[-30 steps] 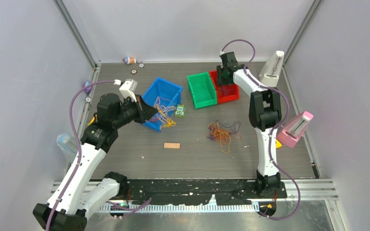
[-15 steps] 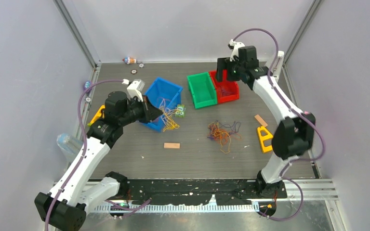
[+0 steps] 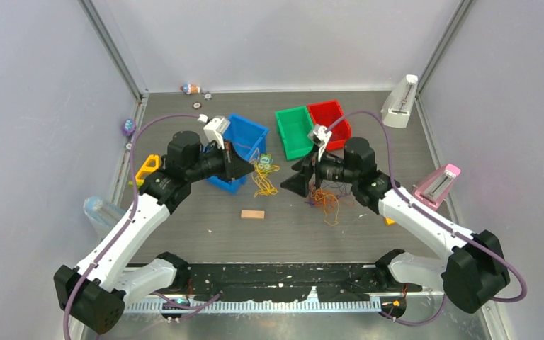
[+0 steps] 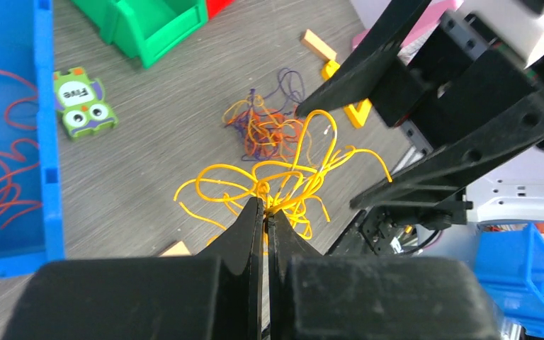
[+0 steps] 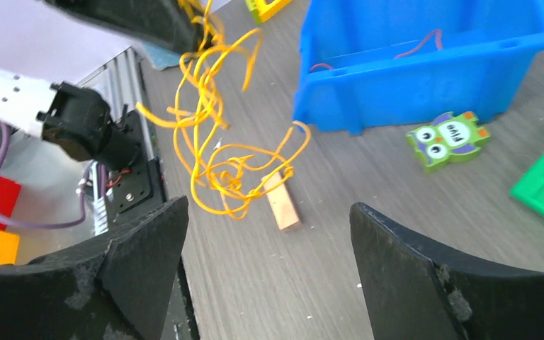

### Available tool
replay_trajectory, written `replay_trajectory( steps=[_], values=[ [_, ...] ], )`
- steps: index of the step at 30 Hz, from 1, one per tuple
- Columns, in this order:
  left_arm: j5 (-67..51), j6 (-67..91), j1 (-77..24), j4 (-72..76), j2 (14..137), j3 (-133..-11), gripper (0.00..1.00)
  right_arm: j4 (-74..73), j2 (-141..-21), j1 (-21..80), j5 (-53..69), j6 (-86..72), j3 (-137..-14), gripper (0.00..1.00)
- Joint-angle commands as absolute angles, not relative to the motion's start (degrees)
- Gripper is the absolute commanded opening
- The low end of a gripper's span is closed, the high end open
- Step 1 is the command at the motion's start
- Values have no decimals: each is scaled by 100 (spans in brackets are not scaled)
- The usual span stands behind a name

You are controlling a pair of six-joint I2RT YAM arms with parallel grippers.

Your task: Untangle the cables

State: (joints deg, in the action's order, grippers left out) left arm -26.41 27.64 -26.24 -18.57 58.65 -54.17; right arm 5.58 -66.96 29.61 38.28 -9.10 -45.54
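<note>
The yellow cables (image 3: 264, 178) are dangling at frame centre in a loose, looped bunch, pinched between the left fingers (image 4: 250, 230). The orange-and-purple tangle (image 3: 329, 205) is lying on the tabletop (image 3: 205, 212) just to their right.

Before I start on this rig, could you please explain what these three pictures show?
Two robot arms are bolted to a table. One picture looks down from above; the other two come from a camera on each wrist. The left hand is shut on a bunch of yellow cables that dangle from it. The right hand is open, holding nothing. On the table lie a mixed tangle, a blue bin with red strands, a green bin, a red bin and a wooden block.
</note>
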Motion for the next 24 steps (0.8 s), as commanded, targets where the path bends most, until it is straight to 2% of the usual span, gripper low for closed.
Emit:
replay_trajectory(
  steps=[1,5,10,12,13,14,15,17,21,24],
  values=[
    [-2962,3042,-2753,-1152,5835,-5648,0,2261,-6354,3263,3960,-1383,-3883,88],
    [-3067,3239,-2846,-1003,5857,-5703,0,2857,-6321,3550,4027,-1442,-3601,89],
    [-3184,3389,-2883,-937,5924,-5790,0,2754,-6380,3758,3881,-1191,-3656,87],
    [-3250,3485,-2883,-864,5957,-5803,0,2644,-6434,3784,3837,-1117,-3723,75],
    [-3268,3516,-2883,-831,5970,-5811,0,2596,-6453,3785,3830,-1090,-3761,55],
    [-3269,3527,-2881,-805,5971,-5822,0,2497,-6452,3791,3792,-1037,-3773,43],
    [-3233,3497,-2883,-816,5970,-5847,0,2435,-6418,3789,3750,-1015,-3767,25],
    [-2941,3308,-2876,-1096,5964,-5974,0,2296,-6294,3788,3568,-951,-3692,13],
    [-2057,2996,-2792,-1717,5803,-6158,0,1993,-5922,3788,2992,-893,-3409,6],
    [-1618,3030,-2569,-1742,5604,-6046,0,1518,-5649,3781,2240,-897,-3284,5]
  ],
)
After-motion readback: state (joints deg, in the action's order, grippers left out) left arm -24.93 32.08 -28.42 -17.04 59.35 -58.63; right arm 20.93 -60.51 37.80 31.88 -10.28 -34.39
